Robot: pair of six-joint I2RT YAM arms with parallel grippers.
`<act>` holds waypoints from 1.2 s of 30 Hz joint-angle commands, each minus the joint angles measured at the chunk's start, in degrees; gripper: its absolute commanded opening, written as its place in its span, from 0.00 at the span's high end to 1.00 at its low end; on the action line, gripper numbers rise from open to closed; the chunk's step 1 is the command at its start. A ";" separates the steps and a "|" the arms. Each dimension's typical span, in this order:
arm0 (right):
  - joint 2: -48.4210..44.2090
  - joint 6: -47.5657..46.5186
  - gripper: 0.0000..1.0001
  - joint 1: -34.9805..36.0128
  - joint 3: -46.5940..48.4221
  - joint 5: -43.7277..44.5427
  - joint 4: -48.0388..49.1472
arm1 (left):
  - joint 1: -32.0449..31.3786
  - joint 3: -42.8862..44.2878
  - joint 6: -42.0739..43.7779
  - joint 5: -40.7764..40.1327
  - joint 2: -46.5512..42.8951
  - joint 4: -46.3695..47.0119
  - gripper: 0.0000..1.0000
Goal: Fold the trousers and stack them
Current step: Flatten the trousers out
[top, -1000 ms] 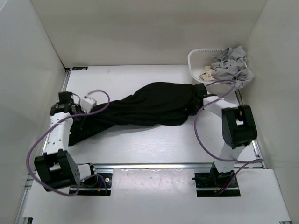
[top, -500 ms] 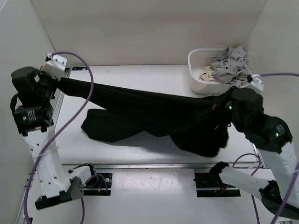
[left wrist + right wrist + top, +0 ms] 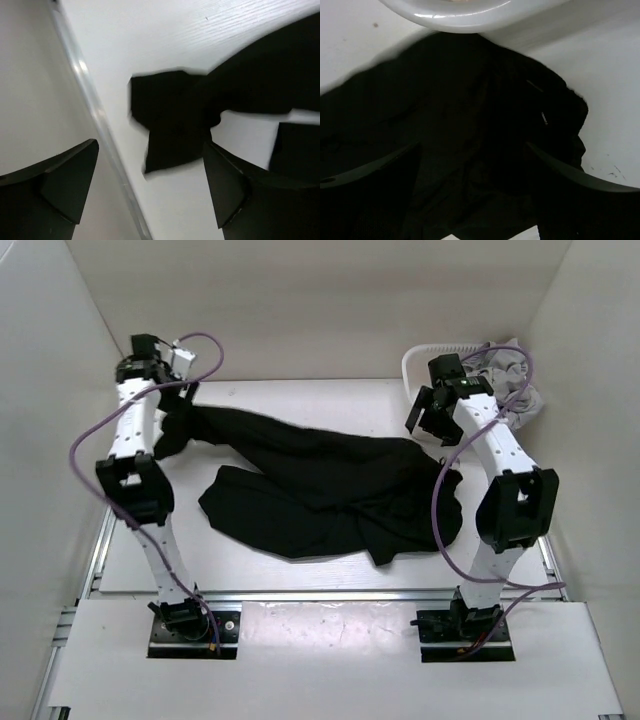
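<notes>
**Top view.** The trousers [image 3: 330, 490] lie loose and crumpled on the white tabletop [image 3: 300, 405], unfolded. One narrow end reaches to about 10 o'clock, by the left edge. The main bulk spreads across the centre and down to about 4 o'clock, with uneven overlapping folds. The narrow end is still dropping to the surface.

**Left hand** [image 3: 178, 400]. It hangs at 10 o'clock, above the narrow end of the trousers. Its fingers stand apart and hold nothing.

**Right hand** [image 3: 428, 422]. It hangs at about 2 o'clock, over the far right edge of the trousers and just in front of the white basket [image 3: 412, 365]. Its fingers are spread wide and hold nothing.

**Left wrist view.** The left hand [image 3: 150, 150] is open. Between and beyond its fingers [image 3: 67, 182], a twisted black end of the trousers [image 3: 175, 115] is still falling towards the tabletop near a metal edge rail [image 3: 92, 112].

**Right wrist view.** The right hand [image 3: 472, 147] is open above the trousers [image 3: 460, 100], which fill most of the view. The basket rim [image 3: 455, 12] sits at 12 o'clock, and the cloth reaches close up to it.

**Other items.** Light grey garments [image 3: 512, 370] are heaped in the basket and spill over its right side.
</notes>
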 commanded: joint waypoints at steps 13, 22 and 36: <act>-24.56 -4.51 0.10 0.24 -33.69 7.80 -1.10 | 0.76 -42.65 4.60 6.24 -27.20 -0.03 0.00; -14.82 -6.61 0.03 -7.42 -36.34 -3.50 11.27 | -3.45 -61.05 5.14 13.88 -25.47 9.20 0.00; -16.81 -4.15 1.00 -14.98 -38.89 -13.62 13.49 | -4.07 -59.32 -1.19 18.98 -13.69 15.55 0.86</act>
